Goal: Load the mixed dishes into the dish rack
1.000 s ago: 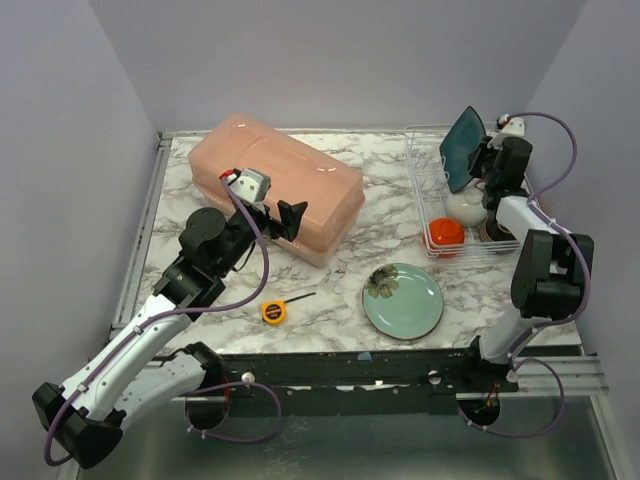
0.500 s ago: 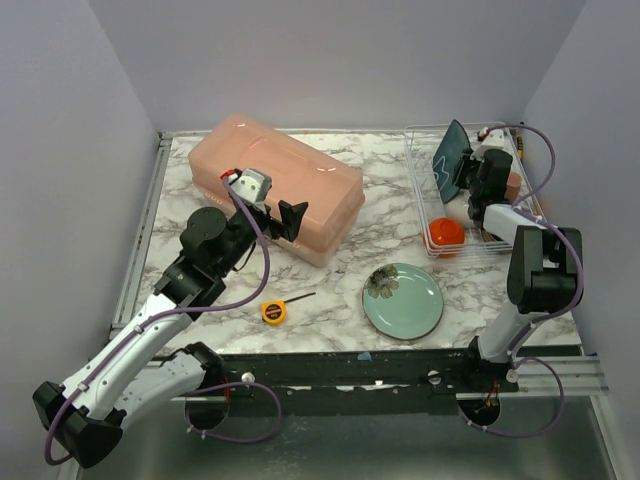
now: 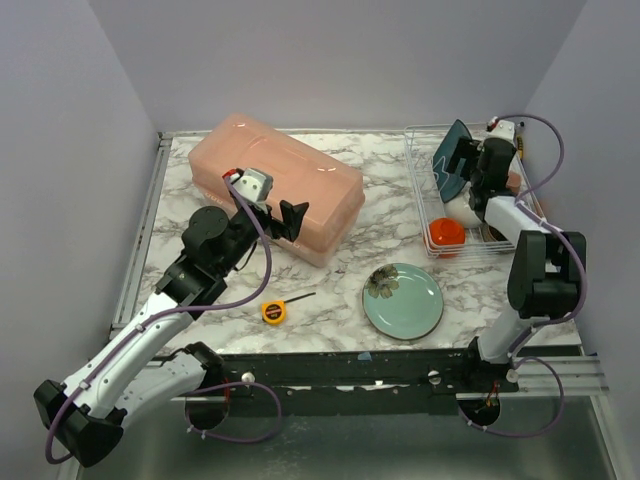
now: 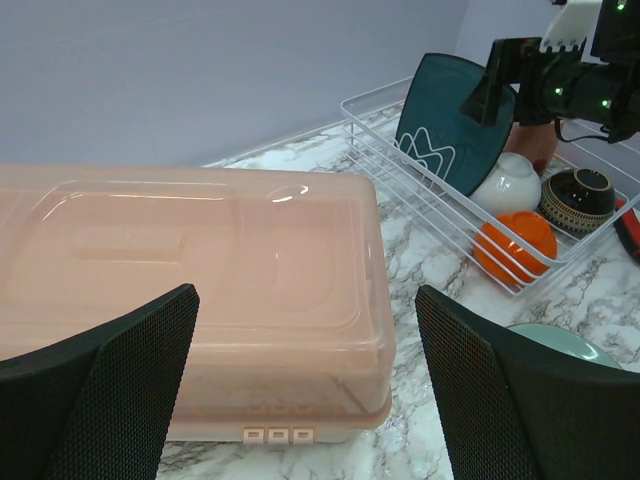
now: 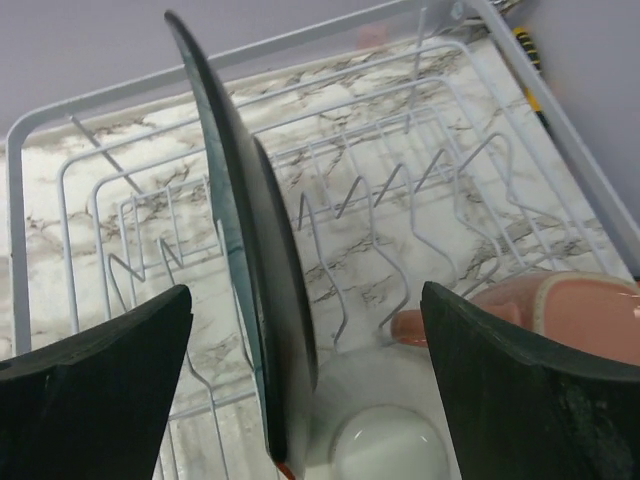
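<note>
- The right claw (image 3: 463, 160) is letting go: a second ago it was pinching the teal plate (image 3: 451, 150), and now its fingers are standing spread on either side of it.
- The teal plate is standing on edge in the far end of the rack (image 3: 420, 195), leaning a little and propped by the wire dividers rather than by the claw.
- Just in front of it, the white bowl (image 3: 463, 207), the orange bowl (image 3: 445, 235) and the mug (image 5: 560, 310) are sitting inside the rack.
- The left claw (image 3: 280, 218) is hanging spread and empty over the pink tub (image 3: 275, 175), unmoved over the last second.
- The plate is looking loaded; the round green plate (image 3: 403, 300) is lying on the counter (image 3: 390, 215), well apart from the rack, and is probably next.
</note>
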